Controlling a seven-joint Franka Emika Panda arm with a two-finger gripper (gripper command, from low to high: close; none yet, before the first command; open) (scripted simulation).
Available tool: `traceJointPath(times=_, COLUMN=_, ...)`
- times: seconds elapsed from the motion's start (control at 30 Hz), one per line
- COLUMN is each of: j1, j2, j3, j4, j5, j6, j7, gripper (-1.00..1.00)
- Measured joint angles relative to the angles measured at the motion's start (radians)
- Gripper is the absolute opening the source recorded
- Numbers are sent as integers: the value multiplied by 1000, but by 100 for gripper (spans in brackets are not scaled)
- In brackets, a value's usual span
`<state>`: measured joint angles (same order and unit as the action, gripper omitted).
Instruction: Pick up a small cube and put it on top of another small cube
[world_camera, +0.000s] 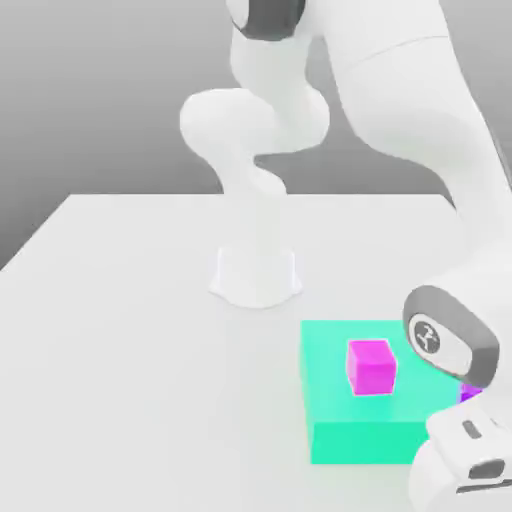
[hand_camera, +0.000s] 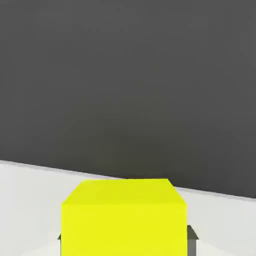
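I have the tool clamped on the yellow cube (hand_camera: 124, 217), low over the surface (world_camera: 130, 330) at the near right. If I lift too fast it could slip, or my swing could clip the magenta cube (world_camera: 371, 366).

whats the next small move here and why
Probably a short straight lift. In the hand view the yellow cube sits between the dark fingertips, and the gripper is shut on it while it rests on the white table. Raising it first should clear the surface before carrying it toward the magenta cube.
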<state>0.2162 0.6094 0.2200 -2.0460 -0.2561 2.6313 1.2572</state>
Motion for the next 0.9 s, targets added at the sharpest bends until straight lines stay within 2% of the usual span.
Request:
traceJointPath(times=0.17, j1=-44, j2=-168, j3=27, j4=-31, j5=25, j6=-84, j7=-80, gripper=-100)
traceJointPath(times=0.3, j1=-51, j2=-306, j3=88, j4=-134, j5=54, j6=-116, j7=-194, gripper=-100)
traceJointPath(times=0.47, j1=-45, j2=-486, j3=162, j4=-279, j5=136, j6=-149, j7=-369, gripper=-100)
traceJointPath(times=0.6, j1=18, j2=-636, j3=187, j4=-395, j5=232, j6=-173, j7=-530, gripper=-100)
traceJointPath(times=0.9, j1=187, j2=-969, j3=145, j4=-656, j5=423, j6=-235, j7=-876, gripper=-100)
